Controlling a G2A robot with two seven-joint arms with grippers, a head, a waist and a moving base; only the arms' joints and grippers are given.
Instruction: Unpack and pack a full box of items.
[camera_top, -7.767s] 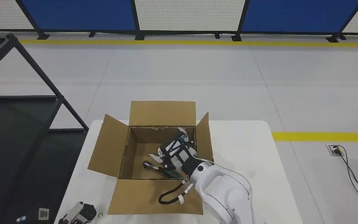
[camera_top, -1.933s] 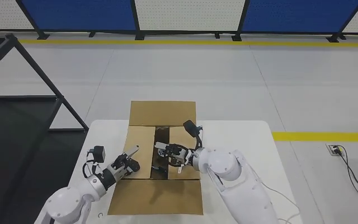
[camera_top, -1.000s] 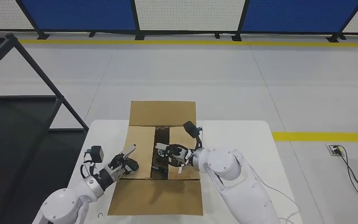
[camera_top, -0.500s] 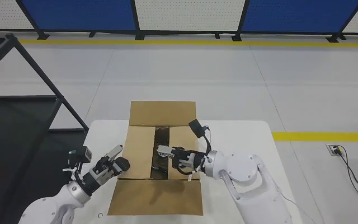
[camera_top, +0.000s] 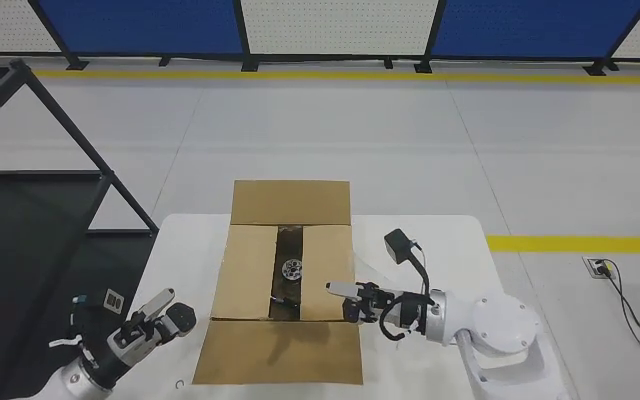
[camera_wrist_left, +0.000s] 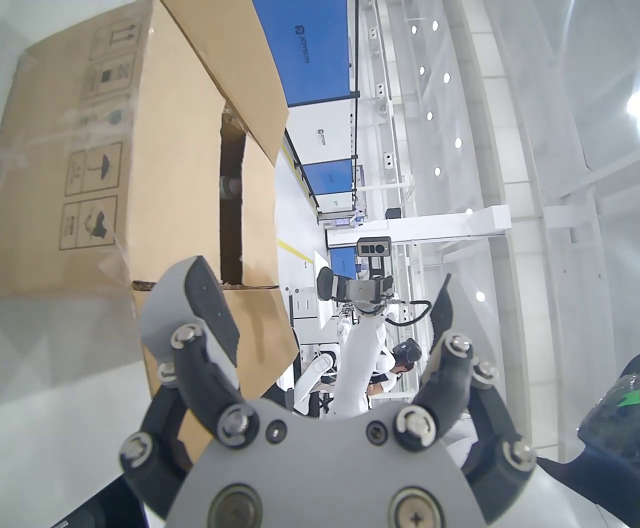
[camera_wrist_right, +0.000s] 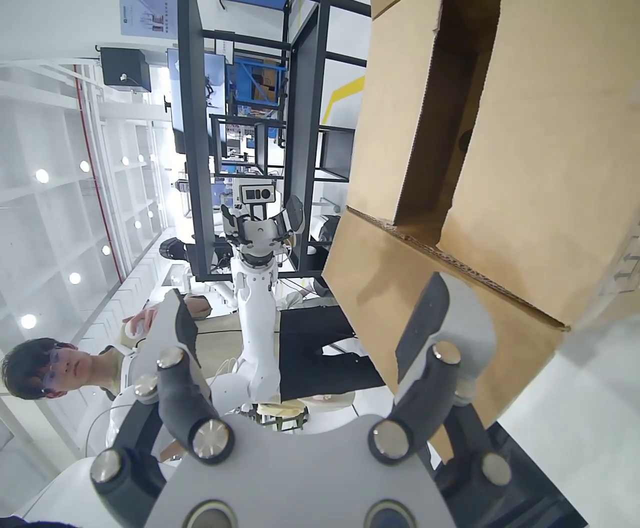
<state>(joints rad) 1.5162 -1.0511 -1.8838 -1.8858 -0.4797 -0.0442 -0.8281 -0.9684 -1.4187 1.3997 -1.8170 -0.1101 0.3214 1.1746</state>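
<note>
- White table (camera_top: 440, 240) with a cardboard box (camera_top: 245, 270) sat in the middle, and grey floor (camera_top: 400, 130) with yellow lines way behind.
- Closest to the robot, the box's near flap (camera_top: 277, 352) is lying open, sticking out above the table.
- Off the box's left side, the left gripper (camera_top: 165, 312) hangs well apart from it. Its fingers are spread wide and there's nothing in them. Half a second ago it was right up on the left flap, so it's backed off.
- By the box's near right corner is the right gripper (camera_top: 347, 298), also wide and empty. It was over the middle of the box a moment ago and has pulled out sideways.
- Both side flaps (camera_top: 328, 270) are folded down over the top with a gap (camera_top: 287, 245) between them. You can just spot a small round thing (camera_top: 291, 267) down inside.
- Beyond that, the far flap (camera_top: 291, 202) is still open.
- My read: the stuff's back in and the side flaps are done. Near and far flaps are next, and they'll likely want pressing down or they'll spring back.
</note>
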